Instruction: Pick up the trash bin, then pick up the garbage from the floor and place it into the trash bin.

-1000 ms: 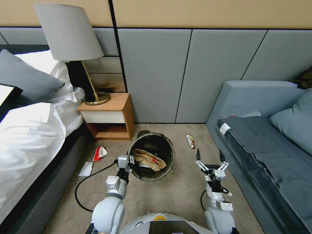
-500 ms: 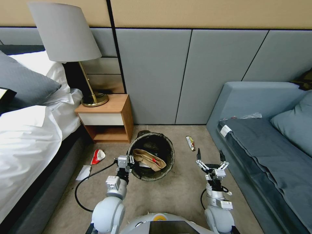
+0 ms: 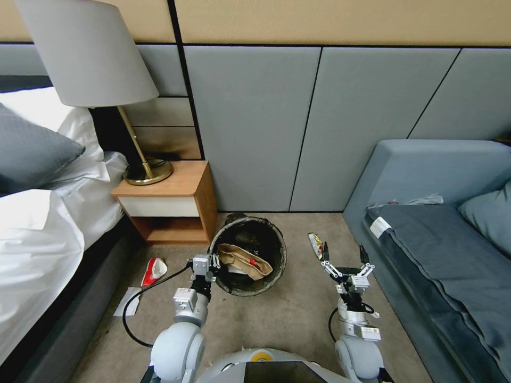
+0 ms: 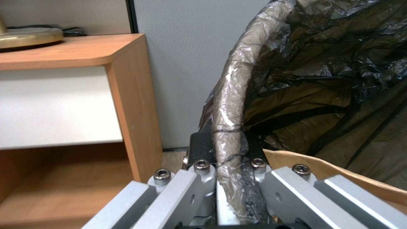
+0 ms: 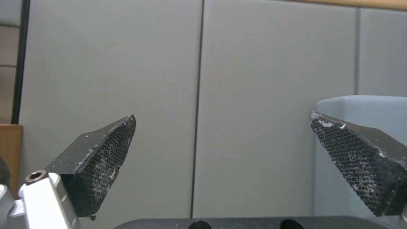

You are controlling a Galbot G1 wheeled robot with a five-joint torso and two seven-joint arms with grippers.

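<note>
The left gripper (image 3: 214, 261) hides the stretch of trash bin (image 3: 277, 266) rim it clamps (bag-wrapped, bin wall unseen in the wrist view), and the wrapper (image 3: 315, 245) beyond the right gripper (image 3: 343, 254) is unreadable.

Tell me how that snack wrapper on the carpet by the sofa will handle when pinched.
The snack wrapper looks thin, flat and crinkled, so it is probably floppy and very light. Its glossy film may slip between the pads of the open right end effector. Lying flat on carpet, it likely offers little edge to catch.
</note>
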